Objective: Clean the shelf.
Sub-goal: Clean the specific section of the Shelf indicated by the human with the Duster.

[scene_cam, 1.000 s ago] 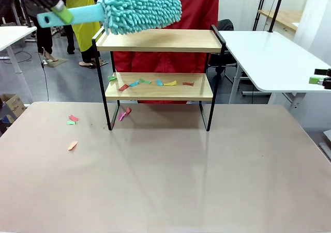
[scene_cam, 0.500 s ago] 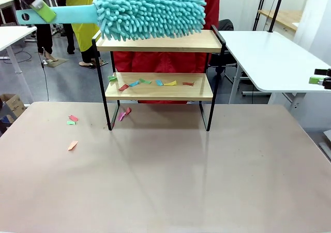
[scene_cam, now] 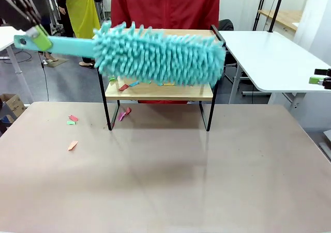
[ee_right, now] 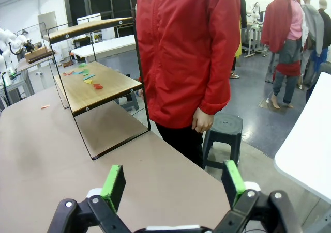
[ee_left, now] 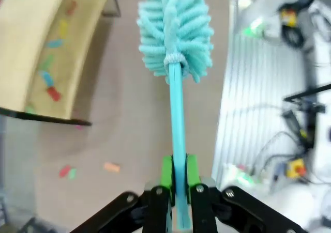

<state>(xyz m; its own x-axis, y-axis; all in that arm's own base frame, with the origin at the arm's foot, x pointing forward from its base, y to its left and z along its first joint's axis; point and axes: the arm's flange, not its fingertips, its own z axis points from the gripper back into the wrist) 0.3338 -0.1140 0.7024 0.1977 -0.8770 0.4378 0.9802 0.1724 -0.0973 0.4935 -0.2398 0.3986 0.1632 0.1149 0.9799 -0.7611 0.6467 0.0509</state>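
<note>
Left gripper (ee_left: 178, 173) pinches the flat handle of a fluffy turquoise microfibre duster (scene_cam: 160, 57), its head across the front of the two-tier wooden, black-framed shelf (scene_cam: 155, 94), which stands on the beige table (scene_cam: 155, 181). Right gripper (ee_right: 173, 181) is spread, empty.

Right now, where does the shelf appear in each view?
Front view: shelf upper centre, partly behind the duster.
Left wrist view: shelf at upper left.
Right wrist view: shelf left of centre, beside the person in red.
Shared landmark: coloured paper scraps on its lower board.
</note>
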